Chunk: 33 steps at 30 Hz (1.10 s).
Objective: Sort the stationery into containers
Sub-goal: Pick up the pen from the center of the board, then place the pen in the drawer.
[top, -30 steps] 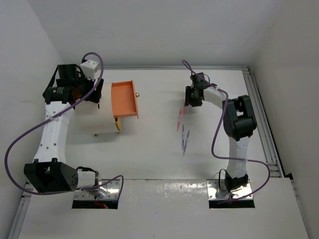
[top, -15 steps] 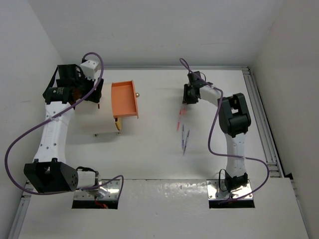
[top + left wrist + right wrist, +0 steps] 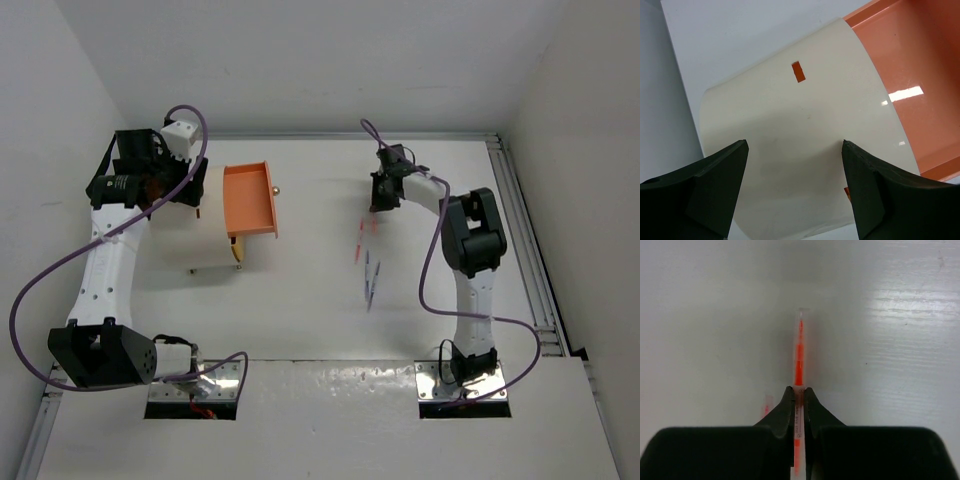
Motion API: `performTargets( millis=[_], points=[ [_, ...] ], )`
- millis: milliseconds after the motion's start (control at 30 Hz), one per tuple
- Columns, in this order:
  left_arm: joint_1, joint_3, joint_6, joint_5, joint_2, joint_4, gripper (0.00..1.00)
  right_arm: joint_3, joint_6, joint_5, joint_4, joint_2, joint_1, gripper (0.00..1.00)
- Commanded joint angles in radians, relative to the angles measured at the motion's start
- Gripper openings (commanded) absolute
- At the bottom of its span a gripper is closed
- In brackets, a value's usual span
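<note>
A thin pink pen (image 3: 799,347) was pinched by the right end effector (image 3: 799,392), whose tips were pressed together on it near its middle, so that about half its length stuck out ahead. Whether it had been raised off the tabletop (image 3: 300,320) could not be told. With so narrow a hold on so slim a barrel, it was judged that the pen could be swung or slid out during a carry. It was also judged that a free end could be caught on a drawer wall if it were lowered at a slant. The open orange drawer (image 3: 250,203) was well apart from it, across the tabletop to the left, pulled out of the cream cabinet (image 3: 790,100). Nothing could be seen inside the drawer, only bare orange floor. The left end effector (image 3: 794,146) was spread wide and hung over the cabinet's curved wall, with nothing gripped. The other pens (image 3: 369,280) were left lying on the tabletop near the right arm.
</note>
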<state>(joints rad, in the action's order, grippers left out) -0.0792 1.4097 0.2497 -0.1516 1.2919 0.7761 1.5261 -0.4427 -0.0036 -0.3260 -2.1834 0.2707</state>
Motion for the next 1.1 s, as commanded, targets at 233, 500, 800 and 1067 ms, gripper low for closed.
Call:
performTargets(
  millis=[233,500,800,1067],
  points=[
    [0.006,-0.028,-0.036,-0.048,-0.02,0.014,0.82,0.184,-0.171,-0.436,0.127,0.301,0.054,0.0],
    [0.004,-0.035,-0.05,-0.065,-0.023,-0.004,0.82,0.344,-0.413,-0.457,0.283,0.298,0.266,0.0],
    [-0.002,-0.055,-0.043,-0.06,-0.043,-0.011,0.83,0.543,-0.291,-0.371,0.28,0.131,0.44,0.0],
    [-0.017,-0.064,-0.03,-0.062,-0.057,-0.006,0.83,0.516,-0.254,-0.273,0.245,0.08,0.473,0.0]
  ],
)
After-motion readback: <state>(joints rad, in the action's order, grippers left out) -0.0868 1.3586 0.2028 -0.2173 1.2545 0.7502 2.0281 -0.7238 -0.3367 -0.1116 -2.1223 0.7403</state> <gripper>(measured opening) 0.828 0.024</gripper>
